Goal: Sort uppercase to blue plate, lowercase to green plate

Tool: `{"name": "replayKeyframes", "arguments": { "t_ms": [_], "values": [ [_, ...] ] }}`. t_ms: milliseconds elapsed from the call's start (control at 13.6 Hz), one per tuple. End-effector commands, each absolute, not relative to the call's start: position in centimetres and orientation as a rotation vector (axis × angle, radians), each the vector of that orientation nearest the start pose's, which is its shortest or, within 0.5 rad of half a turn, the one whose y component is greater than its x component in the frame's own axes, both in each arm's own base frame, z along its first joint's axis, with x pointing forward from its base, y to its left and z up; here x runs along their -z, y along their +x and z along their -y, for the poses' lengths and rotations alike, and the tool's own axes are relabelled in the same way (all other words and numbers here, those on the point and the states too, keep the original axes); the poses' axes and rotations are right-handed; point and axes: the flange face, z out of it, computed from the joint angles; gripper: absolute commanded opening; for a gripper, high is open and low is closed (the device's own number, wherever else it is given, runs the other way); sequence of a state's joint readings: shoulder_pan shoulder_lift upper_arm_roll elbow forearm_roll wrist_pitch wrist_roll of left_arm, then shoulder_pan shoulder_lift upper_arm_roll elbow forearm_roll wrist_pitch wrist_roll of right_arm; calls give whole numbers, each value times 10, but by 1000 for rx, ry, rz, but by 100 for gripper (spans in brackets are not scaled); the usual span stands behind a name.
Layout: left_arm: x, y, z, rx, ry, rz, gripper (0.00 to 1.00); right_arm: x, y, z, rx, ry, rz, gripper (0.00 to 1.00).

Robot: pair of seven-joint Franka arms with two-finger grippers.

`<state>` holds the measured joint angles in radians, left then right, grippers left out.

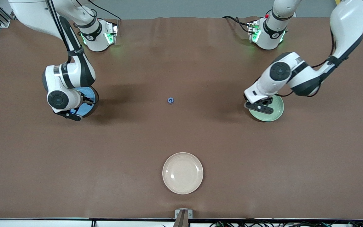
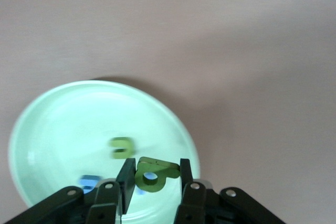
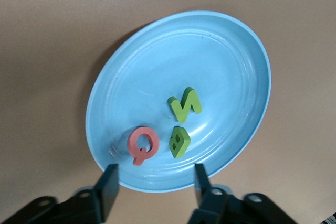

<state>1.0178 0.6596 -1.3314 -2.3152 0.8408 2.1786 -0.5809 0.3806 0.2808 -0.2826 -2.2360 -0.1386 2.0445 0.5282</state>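
My left gripper [image 2: 155, 174] is shut on the green q [image 2: 152, 172] and holds it just above the green plate [image 2: 63, 119], which also shows in the front view [image 1: 277, 108]. A green u [image 2: 121, 148] and a blue letter [image 2: 89, 182] lie in that plate; another blue bit shows under the q. My right gripper [image 3: 156, 184] is open and empty over the rim of the blue plate [image 3: 220, 40], seen in the front view [image 1: 89, 94] under that arm. The red Q [image 3: 142, 145], green N [image 3: 185, 103] and green B [image 3: 179, 141] lie in it. The blue G [image 1: 170, 100] lies on the table midway between the two plates.
A cream plate [image 1: 182, 173] stands on the brown table nearer to the front camera than the blue G. The two arm bases stand along the table's edge farthest from that camera.
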Motion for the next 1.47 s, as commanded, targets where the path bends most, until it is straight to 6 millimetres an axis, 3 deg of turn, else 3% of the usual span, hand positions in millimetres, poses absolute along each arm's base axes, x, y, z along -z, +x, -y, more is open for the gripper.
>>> {"name": "replayKeyframes", "arguments": {
  "t_ms": [0, 74, 294, 368, 515, 662, 882, 1176, 1250, 1397],
  "values": [
    [-250, 474, 116, -123, -3027, -499, 23, -243, 479, -43, -603, -3348, -598, 100],
    [-248, 477, 101, -111, -3018, -497, 23, -248, 476, -57, -577, -3352, -656, 100],
    [-230, 485, 68, -99, -2997, -471, 23, -264, 458, -155, -390, -3352, -989, 100],
    [-227, 487, 64, -74, -3007, -474, 23, -266, 453, -184, -375, -3280, -1091, 100],
    [-220, 491, 58, -70, -3026, -453, 23, -279, 454, -221, -481, -3060, -1192, 100],
    [-218, 493, 61, -64, -3023, -466, 23, -288, 445, -264, -444, -3025, -1136, 100],
    [-211, 498, 71, -50, -3030, -480, 27, -300, 440, -315, -320, -2840, -1355, 100],
    [-203, 499, 75, -53, -3031, -475, 27, -283, 448, -395, -213, -2685, -1686, 100],
    [-203, 499, 75, -52, -3030, -481, 37, -278, 451, -408, -188, -2622, -1779, 100],
    [-204, 500, 74, -49, -3028, -466, 99, -271, 450, -426, -130, -2509, -1859, 100]
  ]
}}
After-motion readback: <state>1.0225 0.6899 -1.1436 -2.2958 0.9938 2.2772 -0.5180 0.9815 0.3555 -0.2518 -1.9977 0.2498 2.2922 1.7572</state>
